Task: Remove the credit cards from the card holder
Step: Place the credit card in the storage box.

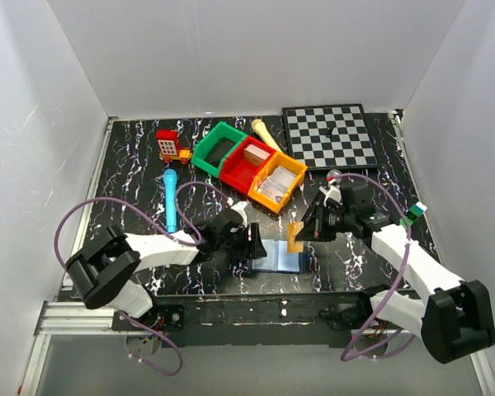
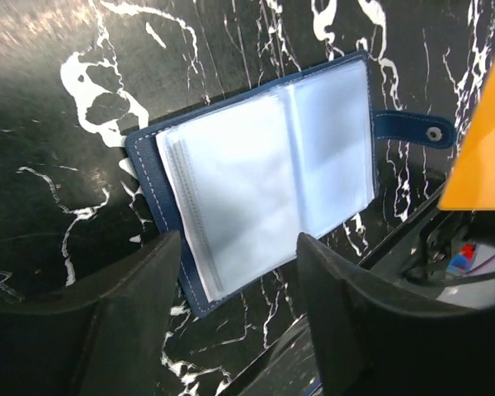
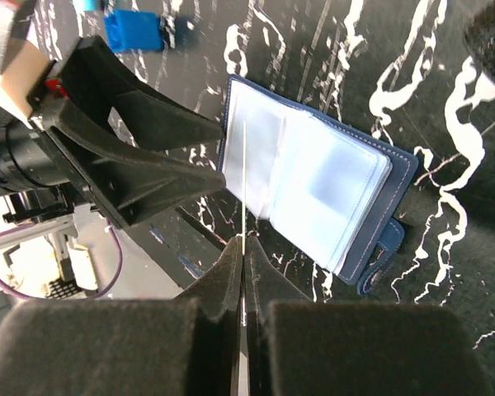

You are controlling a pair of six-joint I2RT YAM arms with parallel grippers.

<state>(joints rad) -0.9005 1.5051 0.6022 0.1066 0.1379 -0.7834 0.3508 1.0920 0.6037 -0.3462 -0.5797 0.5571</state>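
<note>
- While my left pincer (image 1: 247, 244) hangs low over the counter (image 1: 132, 169), its two dark fingers (image 2: 124, 322) stand spread apart and grip nothing; in the left wrist view the near corner of the card holder (image 2: 264, 173) shows in the gap between them.
- Card holder (image 1: 278, 261): lies flat and spread wide on the counter close to the near edge, between my two arms. Its navy cover faces down and its pale, clear pockets face up.
- Strap (image 2: 412, 129): a navy tab with a metal snap, sticking out from the holder's right-hand end and lying loose on the counter.
- Right pincer (image 1: 308, 230): closed tight on an orange card (image 1: 295, 237), which I hold on edge just beside the strap end of the holder.
- Right wrist view: the same card appears edge-on as a thin pale line (image 3: 244, 181) rising from between my pressed-together fingers (image 3: 223, 280), with the holder (image 3: 313, 194) beyond it.
- Background, farther back on the counter: a green bin (image 1: 219, 148), a red bin (image 1: 246, 163) and an orange bin (image 1: 276, 183) in a touching row, a chessboard (image 1: 330, 136) and a blue toy microphone (image 1: 172, 200).
</note>
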